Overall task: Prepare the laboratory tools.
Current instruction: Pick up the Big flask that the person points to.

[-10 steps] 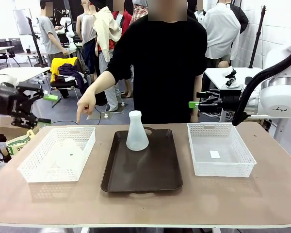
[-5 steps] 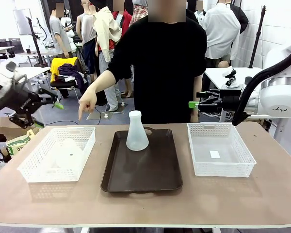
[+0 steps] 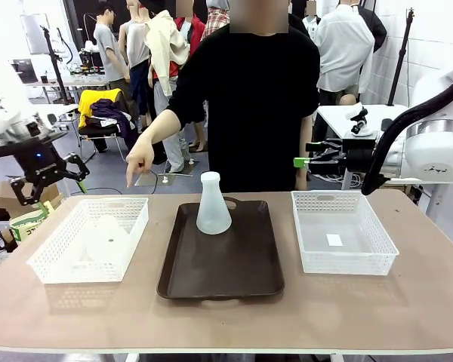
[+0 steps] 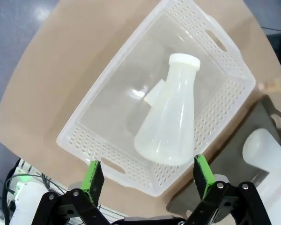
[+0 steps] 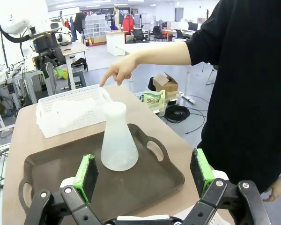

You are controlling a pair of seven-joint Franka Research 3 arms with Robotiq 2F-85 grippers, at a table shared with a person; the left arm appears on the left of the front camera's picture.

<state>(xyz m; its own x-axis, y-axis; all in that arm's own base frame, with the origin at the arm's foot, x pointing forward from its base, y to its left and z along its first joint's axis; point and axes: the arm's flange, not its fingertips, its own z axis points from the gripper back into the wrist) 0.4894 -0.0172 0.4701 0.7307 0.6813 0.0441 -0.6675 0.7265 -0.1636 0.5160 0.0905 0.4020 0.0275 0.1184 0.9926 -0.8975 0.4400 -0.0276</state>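
A pale brown tabletop (image 3: 362,317) fills the foreground of a large, brightly lit open workroom. The smooth blue-grey floor (image 3: 109,170) stretches behind it. A white wall (image 3: 438,45) rises on the right, beside a white side table (image 3: 334,117). Farther back stands a black office chair (image 3: 98,130) draped with a yellow garment (image 3: 98,100). A brown cardboard box (image 5: 165,83) sits on the floor. What seem to be white shelving units (image 5: 94,23) line the far end.

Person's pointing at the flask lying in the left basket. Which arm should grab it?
Left. Its open hand hangs over that basket, looking down at the flask lying on its side. The right hand, also open, is far off beyond the tray.
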